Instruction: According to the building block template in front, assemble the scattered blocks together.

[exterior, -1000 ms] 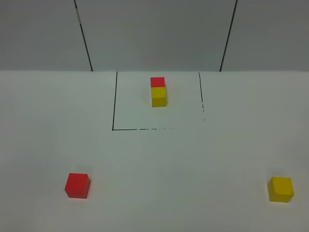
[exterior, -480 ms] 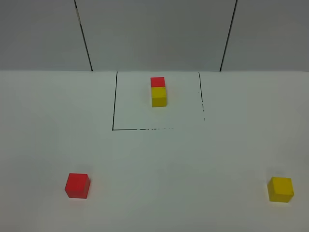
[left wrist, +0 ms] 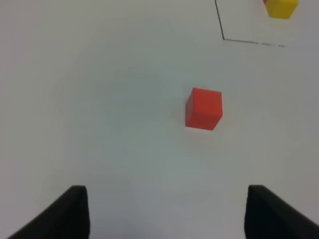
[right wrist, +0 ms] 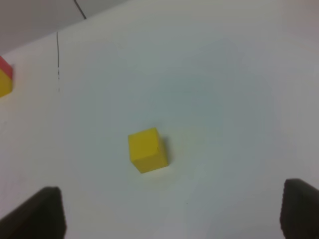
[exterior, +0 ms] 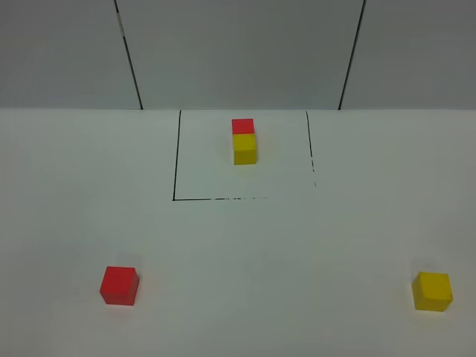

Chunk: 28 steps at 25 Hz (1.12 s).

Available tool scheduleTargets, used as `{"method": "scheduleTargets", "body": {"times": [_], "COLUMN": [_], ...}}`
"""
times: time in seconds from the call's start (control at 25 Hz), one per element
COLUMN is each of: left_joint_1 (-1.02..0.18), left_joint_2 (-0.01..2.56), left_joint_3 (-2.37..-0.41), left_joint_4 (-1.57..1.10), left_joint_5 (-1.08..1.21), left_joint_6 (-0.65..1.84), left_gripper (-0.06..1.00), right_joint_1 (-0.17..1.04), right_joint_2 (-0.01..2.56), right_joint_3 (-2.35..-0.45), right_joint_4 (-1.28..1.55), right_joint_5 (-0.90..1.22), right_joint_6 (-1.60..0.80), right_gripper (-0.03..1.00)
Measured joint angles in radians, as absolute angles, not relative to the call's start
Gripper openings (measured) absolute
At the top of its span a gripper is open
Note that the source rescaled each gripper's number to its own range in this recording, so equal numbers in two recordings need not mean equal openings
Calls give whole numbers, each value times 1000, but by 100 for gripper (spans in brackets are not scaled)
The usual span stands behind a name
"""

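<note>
On the counter point(exterior: 238, 253), no joining done yet; judged to be at the first step, the approach. Left fingers point(left wrist: 70, 214) spread apart and empty, hovering short of the red block point(left wrist: 204, 109), ahead of their gap. Right fingers point(right wrist: 45, 214) likewise wide and empty, with the yellow block point(right wrist: 147, 150) ahead, clear of both tips. Far back, inside the black frame point(exterior: 176, 156), the template point(exterior: 244, 141): red behind yellow, touching. Next, probably: lower, straddle each block squarely, close, then bring both together.
</note>
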<state>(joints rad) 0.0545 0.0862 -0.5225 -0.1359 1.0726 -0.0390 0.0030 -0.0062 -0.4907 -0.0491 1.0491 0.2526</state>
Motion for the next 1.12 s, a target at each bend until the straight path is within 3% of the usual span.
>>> {"method": "scheduleTargets", "body": {"times": [0.28,0.72,0.92,1.12], "left_joint_1": [54,49,-36,-210], "left_joint_2": [449,977,1135,1266], "left_joint_3": [-648,-896,-924,-925], "left_joint_4": [-245,-299,-269,-104], "left_joint_5": [1072,1096,1084,982], "left_joint_6": [-53,46,31,-109], "left_gripper": [53,55,55,57], "right_joint_1": [3,3,3,3], "right_joint_2": [-6,-6,-6,-6], "right_joint_3": [-491,-491,-491,-491], "right_joint_4": [-49,-49,-49,-49], "right_joint_5": [1049,1049,1049,1049], "right_joint_6": [253,253,253,253], "right_gripper": [73,73,73,73]}}
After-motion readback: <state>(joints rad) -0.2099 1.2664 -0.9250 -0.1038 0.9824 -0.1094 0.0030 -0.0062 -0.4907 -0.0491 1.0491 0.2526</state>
